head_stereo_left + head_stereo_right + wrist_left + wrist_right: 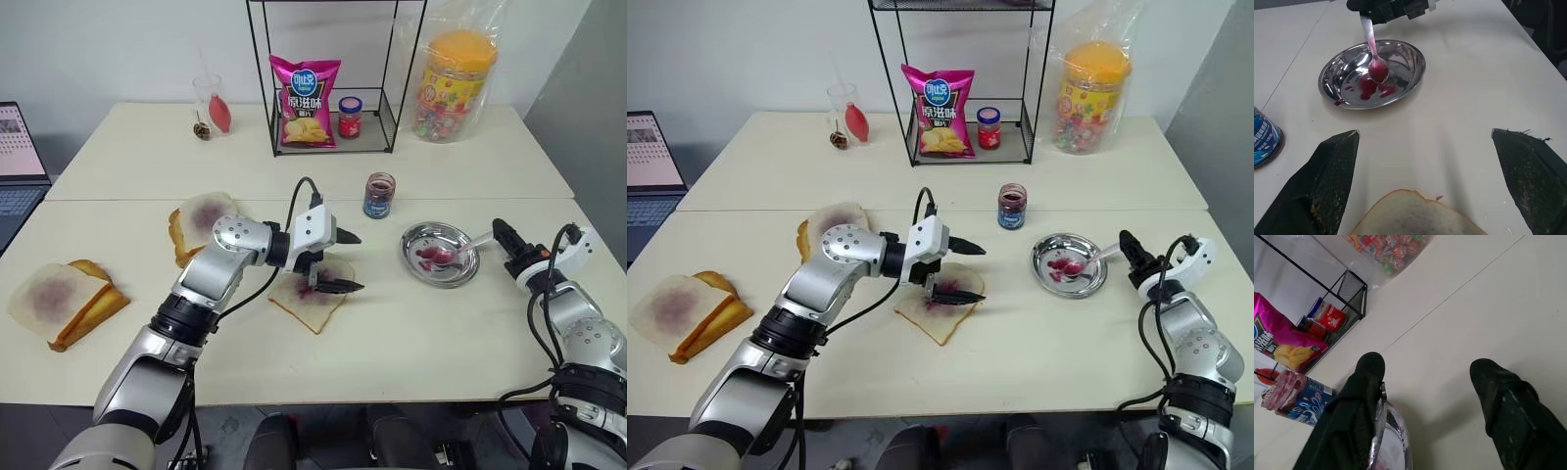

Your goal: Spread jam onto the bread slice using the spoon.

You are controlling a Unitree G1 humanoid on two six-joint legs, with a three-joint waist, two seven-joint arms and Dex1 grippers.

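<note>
The bread slice [297, 305], with a purple blotch in its middle, lies on the table's centre. My left gripper [345, 262] hovers open just over its right part, one finger on each side. The spoon [1371, 46] rests in the steel dish [416, 238], its jam-stained bowl among smears of jam [1367, 87]. Its handle leans out over the rim against one finger of my right gripper [1427, 367]. That gripper stands open at the dish's right edge, its fingers wide apart. The small jam jar [379, 195] stands behind, between bread and dish.
Two stacks of jam-stained bread [201, 220] [64, 299] lie at the left. A wire rack at the back holds a chips bag [306, 101] and a blue-lidded jar [350, 117]. A bagged candy jar [456, 83] stands back right, a laptop [15, 157] far left.
</note>
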